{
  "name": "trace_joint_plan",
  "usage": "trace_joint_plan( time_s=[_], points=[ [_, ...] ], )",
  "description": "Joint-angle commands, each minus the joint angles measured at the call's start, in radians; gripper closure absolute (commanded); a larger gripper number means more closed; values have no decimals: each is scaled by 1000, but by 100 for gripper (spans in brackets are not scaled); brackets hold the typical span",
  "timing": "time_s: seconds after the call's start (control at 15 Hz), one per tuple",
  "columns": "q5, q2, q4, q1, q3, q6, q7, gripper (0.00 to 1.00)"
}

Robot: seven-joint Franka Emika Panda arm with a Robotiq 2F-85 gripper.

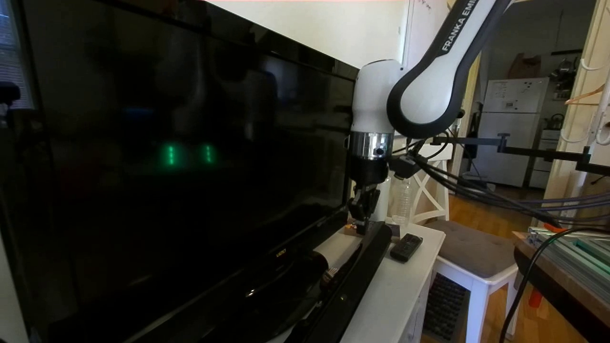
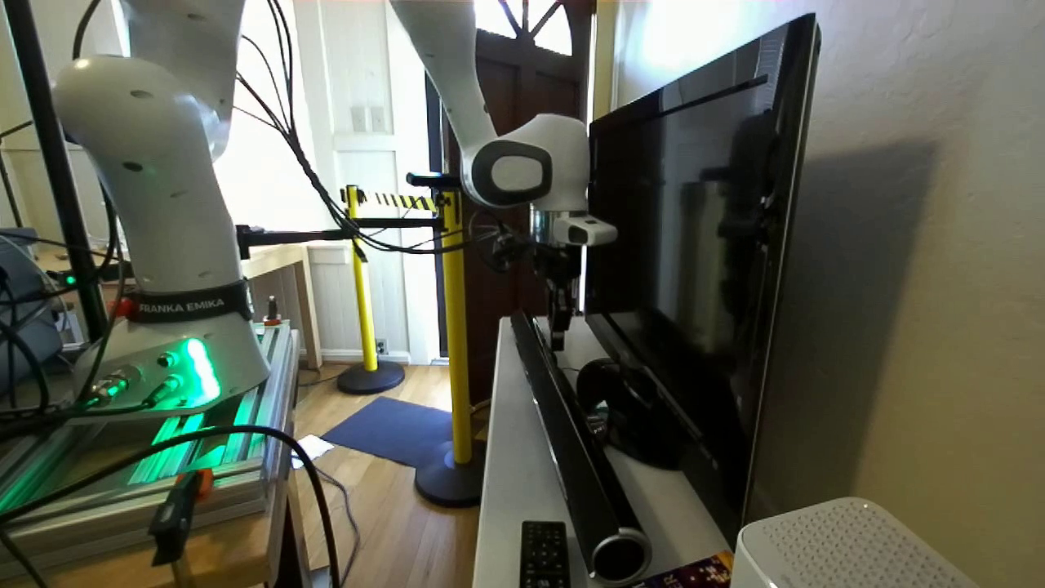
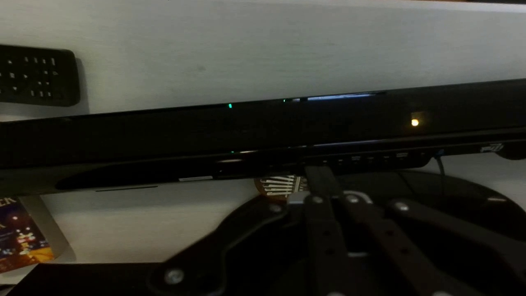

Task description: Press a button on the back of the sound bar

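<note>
White and set along a pale wall (image 2: 922,367), the tabletop (image 2: 510,457) shows its front edge to the room and its back edge to the wall. Lengthwise on it lies the sound bar (image 2: 575,445), parallel to the front edge and short of it, presumably so that its sound faces the room. Just behind the bar hangs the gripper (image 2: 558,339), its fingers (image 3: 314,181) drawn together on nothing — a sensible choice, I judge, since closed tips make one narrow poker for pressing. Seen from the wrist, the tips stand at the bar's back, beside a row of small markings (image 3: 372,159) too blurred to read; whether they touch it, I cannot tell. Pressing there would push toward the front edge, so the bar may slide. A cable (image 3: 440,166) leaves the bar's back, which may explain the gap before the stand (image 2: 633,437) of the television (image 2: 702,245); what looks like a thumb piano (image 3: 283,187) lies in that gap. Along the back edge the television blocks any approach from behind — likely why the arm (image 2: 563,163) reaches down from above. Between bar and front edge, near a corner, the remote (image 2: 544,551) lies easy to pick up; at that same end, behind the bar, sits a printed box (image 3: 24,238).
</note>
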Motion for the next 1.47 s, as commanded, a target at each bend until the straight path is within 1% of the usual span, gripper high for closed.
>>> trace_joint_plan(
  time_s=[0.0,0.27,0.47,1.0,1.4],
  points=[
    [-28,136,99,53,-33,57,65,100],
    [-6,218,154,81,-46,114,73,100],
    [6,255,188,87,-44,117,73,100],
    [27,304,240,74,-26,81,62,100],
    [28,305,256,79,-27,33,69,100]
  ],
)
